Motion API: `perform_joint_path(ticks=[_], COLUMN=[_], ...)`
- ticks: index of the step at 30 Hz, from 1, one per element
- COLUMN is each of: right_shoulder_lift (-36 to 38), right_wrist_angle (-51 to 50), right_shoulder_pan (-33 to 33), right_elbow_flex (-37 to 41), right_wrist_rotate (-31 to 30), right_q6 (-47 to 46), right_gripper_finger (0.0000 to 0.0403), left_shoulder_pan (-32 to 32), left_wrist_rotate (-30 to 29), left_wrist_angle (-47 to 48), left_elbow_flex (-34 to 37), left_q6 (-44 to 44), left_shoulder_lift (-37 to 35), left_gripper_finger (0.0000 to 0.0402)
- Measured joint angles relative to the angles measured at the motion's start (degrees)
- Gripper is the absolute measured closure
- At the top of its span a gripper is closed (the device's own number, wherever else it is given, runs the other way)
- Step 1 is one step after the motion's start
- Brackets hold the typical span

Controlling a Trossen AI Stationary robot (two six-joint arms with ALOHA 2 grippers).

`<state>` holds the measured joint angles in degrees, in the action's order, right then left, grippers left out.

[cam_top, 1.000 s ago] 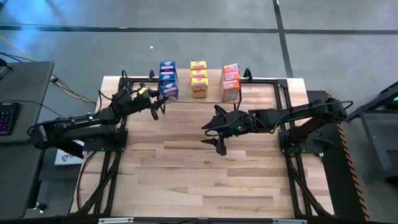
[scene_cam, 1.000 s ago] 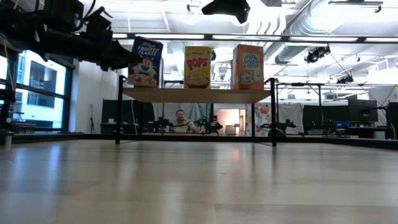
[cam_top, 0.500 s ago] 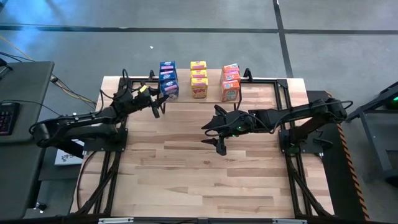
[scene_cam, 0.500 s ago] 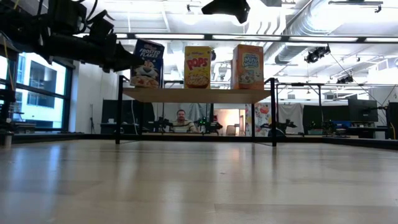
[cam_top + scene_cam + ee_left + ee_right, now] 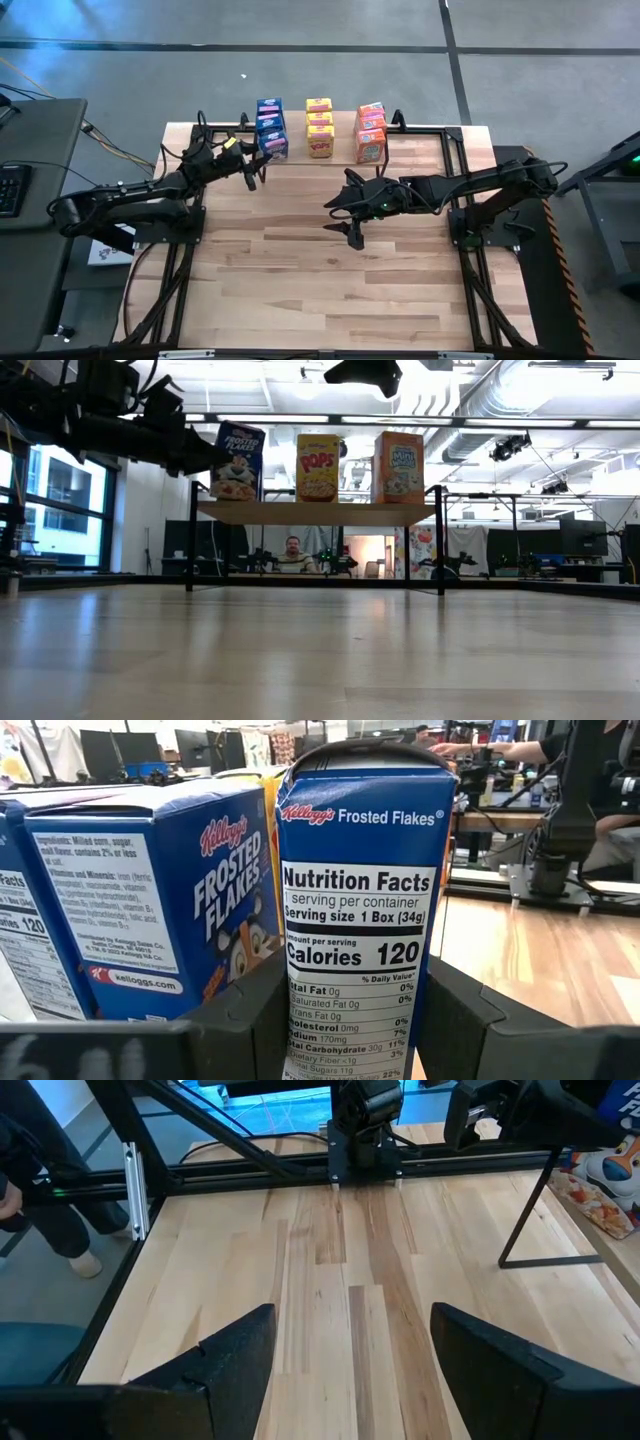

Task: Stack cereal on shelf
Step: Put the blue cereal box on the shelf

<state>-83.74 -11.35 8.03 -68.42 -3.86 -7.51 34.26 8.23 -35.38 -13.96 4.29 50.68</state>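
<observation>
High view — the shelf (image 5: 340, 152) stands at the far edge of the bench (image 5: 320, 270), carrying three rows of cereal: blue boxes (image 5: 269, 112) at the left, yellow boxes (image 5: 319, 125) in the middle, orange boxes (image 5: 371, 130) at the right. The left gripper (image 5: 262, 157) sits at the near end of the blue row, against the nearest blue box (image 5: 273, 147). The right gripper (image 5: 343, 222) waits over mid-bench, well apart from the shelf.

Low view — one blue box (image 5: 237, 461), one yellow (image 5: 319, 467) and one orange (image 5: 398, 466) show upright on the shelf top (image 5: 320, 512); the left arm (image 5: 120, 425) reaches in from the left up to the blue box.

Left wrist view — the fingers (image 5: 245, 1020) are drawn narrow on the blue box (image 5: 360, 920), whose nutrition panel fills the gap; two more blue boxes (image 5: 140, 890) stand just beside it.

Right wrist view — the fingers (image 5: 235, 1350) stand wide, with only bare bench planks between them.

Step in hand, as judged: the last blue box is set in its row and not yet let go. The next move calls for parting the fingers gently and backing straight off toward the left — without nudging the box or its neighbours.
</observation>
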Motion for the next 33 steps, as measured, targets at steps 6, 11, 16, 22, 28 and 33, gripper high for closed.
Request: perform_joint_path(ticks=[6,11,16,22,28,33], right_shoulder_lift=[0.0,0.0,0.0,0.0,0.0,0.0], right_wrist_angle=[0.0,0.0,0.01,0.01,0.0,0.01], right_shoulder_pan=[0.0,0.0,0.0,0.0,0.0,-0.02], right_elbow_flex=[0.0,0.0,0.0,0.0,-0.02,-0.02], right_wrist_rotate=[0.0,0.71,0.79,0.74,0.7,0.68], right_q6=[0.0,0.0,0.0,0.0,0.0,-0.14], right_gripper_finger=[0.0143,0.0143,0.0143,0.0143,0.0143,0.0143], left_shoulder_pan=[0.0,0.0,-0.04,-0.04,-0.04,-0.04], left_wrist_rotate=[-1.03,-4.26,-4.26,-3.61,-3.56,-3.54], left_wrist_angle=[0.0,-0.01,-0.46,-0.55,-0.52,-0.5], left_elbow_flex=[0.0,0.0,0.0,0.0,0.0,0.0], left_q6=[0.42,-0.73,-0.68,-0.65,-0.81,-1.64], left_shoulder_lift=[0.0,-0.02,-0.04,-0.04,-0.04,-0.04], left_gripper_finger=[0.0243,0.0243,0.0243,0.0242,0.0227,0.0194])
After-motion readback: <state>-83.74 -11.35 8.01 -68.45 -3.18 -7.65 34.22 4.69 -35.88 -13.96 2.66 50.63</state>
